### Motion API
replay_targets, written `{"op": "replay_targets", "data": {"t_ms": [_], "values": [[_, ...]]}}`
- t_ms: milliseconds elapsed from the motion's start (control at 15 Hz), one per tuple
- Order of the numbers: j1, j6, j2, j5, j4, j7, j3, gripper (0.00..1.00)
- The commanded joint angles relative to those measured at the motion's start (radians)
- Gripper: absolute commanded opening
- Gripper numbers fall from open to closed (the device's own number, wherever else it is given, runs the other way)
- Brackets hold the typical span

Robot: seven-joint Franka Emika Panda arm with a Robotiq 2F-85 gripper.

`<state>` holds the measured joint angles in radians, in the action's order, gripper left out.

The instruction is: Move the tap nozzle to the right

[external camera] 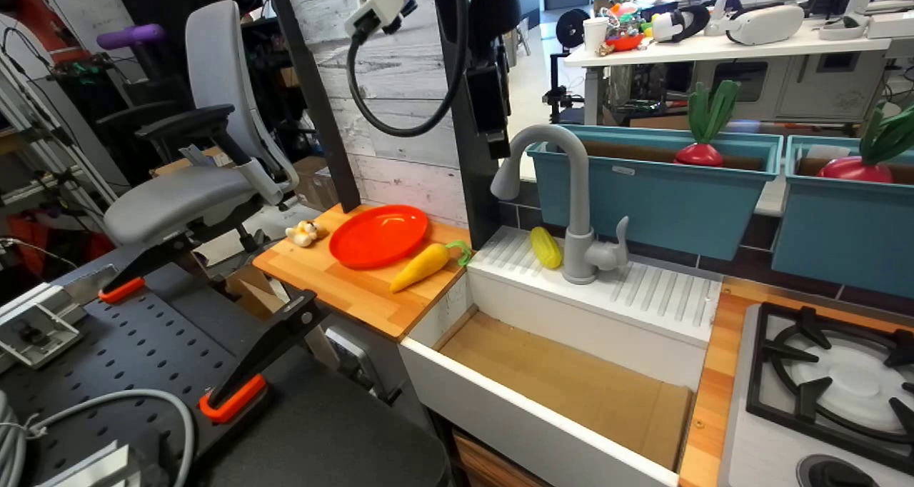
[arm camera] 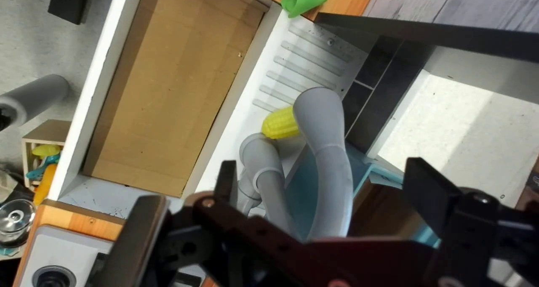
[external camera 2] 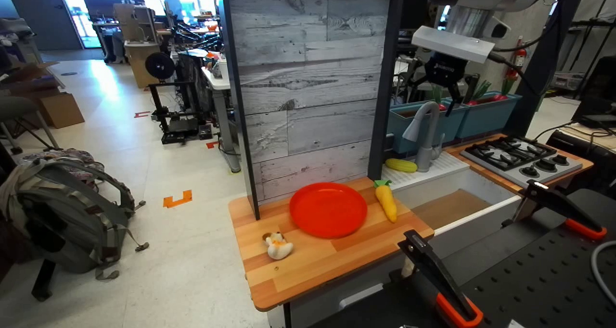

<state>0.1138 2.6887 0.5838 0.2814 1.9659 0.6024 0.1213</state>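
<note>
Wrist view shows us the claw (arm camera: 324, 173) released, its two fingers (arm camera: 427, 190) spread well apart. We see the nozzle (arm camera: 322, 123) in the gap between them there, but we cannot tell whether either finger touches it. Past its flared end lies the corn (arm camera: 280, 123), partly hidden from us. In both exterior views the nozzle stands on the ridged ledge (external camera: 660, 294) behind the sink (external camera: 593, 330), arching over so that its end points down on the side toward the desk (external camera: 346, 290); the claw hangs near the arch. We find the lever (external camera: 618, 250) on the nozzle's opposite side. On the desk lies a red plate (external camera: 378, 236), a carrot (external camera: 421, 265) just beside it. Blue planters (external camera: 657, 201) are behind the ledge, and the stove (external camera 2: 519, 159) is across the sink from the desk.
</note>
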Motion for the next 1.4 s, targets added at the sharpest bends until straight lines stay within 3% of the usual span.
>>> {"op": "replay_targets", "data": {"t_ms": [0,133,200,267,600,867,933,1000,1333], "values": [[-0.009,0.012,0.075,0.035,-0.085,0.013,0.008,1.0],[-0.011,0.007,0.097,0.031,-0.11,0.016,0.008,1.0],[-0.01,0.007,0.106,0.029,-0.12,0.012,0.007,0.75],[-0.015,0.01,0.113,0.022,-0.126,0.008,0.01,0.74],[-0.013,0.013,0.129,0.024,-0.141,-0.006,0.004,0.35],[-0.018,0.037,0.1,0.012,-0.087,-0.05,0.0,0.05],[-0.012,0.043,0.09,0.015,-0.068,-0.074,-0.006,0.02],[-0.004,0.049,0.077,0.018,-0.047,-0.102,-0.012,0.06],[0.067,0.116,0.027,0.053,0.057,-0.271,-0.065,0.06]]}}
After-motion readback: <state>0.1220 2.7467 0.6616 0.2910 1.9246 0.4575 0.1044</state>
